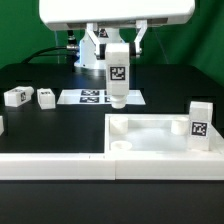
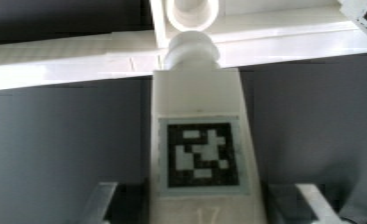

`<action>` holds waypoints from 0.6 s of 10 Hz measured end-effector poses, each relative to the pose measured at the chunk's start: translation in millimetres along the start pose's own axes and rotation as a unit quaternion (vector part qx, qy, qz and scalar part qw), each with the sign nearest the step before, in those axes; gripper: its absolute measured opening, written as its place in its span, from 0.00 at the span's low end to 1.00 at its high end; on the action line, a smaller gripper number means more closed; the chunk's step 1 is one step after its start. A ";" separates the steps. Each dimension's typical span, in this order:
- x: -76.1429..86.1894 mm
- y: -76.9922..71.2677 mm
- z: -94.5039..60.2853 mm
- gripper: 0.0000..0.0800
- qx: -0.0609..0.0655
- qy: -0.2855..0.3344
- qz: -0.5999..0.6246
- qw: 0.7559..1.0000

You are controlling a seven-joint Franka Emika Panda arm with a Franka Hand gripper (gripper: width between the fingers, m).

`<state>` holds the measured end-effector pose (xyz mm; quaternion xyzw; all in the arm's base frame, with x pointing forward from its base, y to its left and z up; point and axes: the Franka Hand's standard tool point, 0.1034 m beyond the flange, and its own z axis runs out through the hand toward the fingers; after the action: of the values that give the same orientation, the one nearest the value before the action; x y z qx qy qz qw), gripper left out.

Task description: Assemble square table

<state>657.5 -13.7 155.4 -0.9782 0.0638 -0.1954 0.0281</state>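
Note:
My gripper [image 1: 117, 48] is shut on a white table leg [image 1: 117, 78] with a square tag and holds it upright above the table, over the exterior view's near left corner of the white square tabletop [image 1: 150, 133]. In the wrist view the leg [image 2: 203, 110] runs straight out from between my gripper's [image 2: 206, 208] fingers [image 2: 105, 200]. Its tip reaches over the tabletop's rim [image 2: 73, 62], close to a round hole [image 2: 189, 12]. A second tagged leg [image 1: 200, 124] stands upright at the tabletop's corner on the exterior view's right.
Two more white legs [image 1: 18, 96] [image 1: 46, 96] lie on the black table on the exterior view's left. The marker board [image 1: 92, 96] lies behind the held leg. A long white rail [image 1: 50, 166] runs along the front.

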 end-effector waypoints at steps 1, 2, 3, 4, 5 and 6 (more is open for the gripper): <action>7.6 9.9 -2.6 0.36 -0.023 0.061 -0.016 0.998; -6.4 8.9 4.8 0.36 -0.025 0.057 -0.009 0.998; -6.1 6.7 8.8 0.36 -0.028 0.064 -0.010 0.998; -6.2 3.6 13.5 0.36 -0.030 0.075 0.003 0.997; -10.4 -1.8 21.3 0.36 -0.032 0.078 0.011 0.996; -11.5 -1.8 23.8 0.36 -0.032 0.076 0.011 0.997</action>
<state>656.4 -9.6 129.3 -0.9602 0.0828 -0.2668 -0.0061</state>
